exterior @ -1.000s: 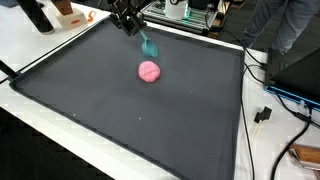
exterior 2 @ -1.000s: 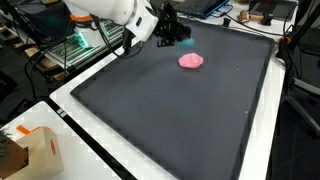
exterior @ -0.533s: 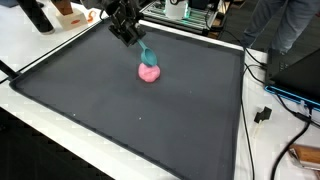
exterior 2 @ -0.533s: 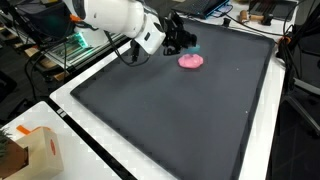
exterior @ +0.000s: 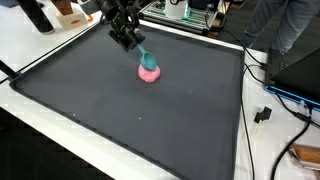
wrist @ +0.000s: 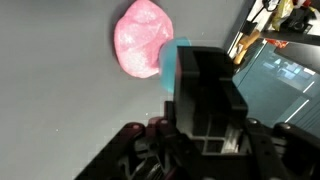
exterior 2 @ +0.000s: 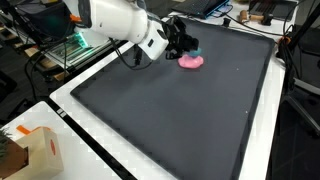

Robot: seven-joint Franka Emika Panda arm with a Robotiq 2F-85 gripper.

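My gripper point(exterior: 131, 41) is shut on a teal spoon-like object point(exterior: 147, 61) that hangs from its fingers. The teal object's lower end touches or overlaps the top of a pink crumpled object point(exterior: 150, 73) lying on the dark mat point(exterior: 130, 120). In an exterior view the gripper point(exterior 2: 179, 44) is right beside the pink object point(exterior 2: 192, 62). In the wrist view the pink object point(wrist: 140, 40) lies just past the fingers point(wrist: 205, 90), with the teal object point(wrist: 172, 62) between them.
The dark mat has a raised black rim point(exterior: 60, 45). A cardboard box point(exterior 2: 35, 152) stands off the mat on the white table. Cables and equipment point(exterior: 290, 95) lie beside the mat. A person point(exterior: 285, 25) stands at the back.
My gripper has moved with the teal object toward the pink object and lowered; the teal object now reaches the pink one. The pink object has not moved.
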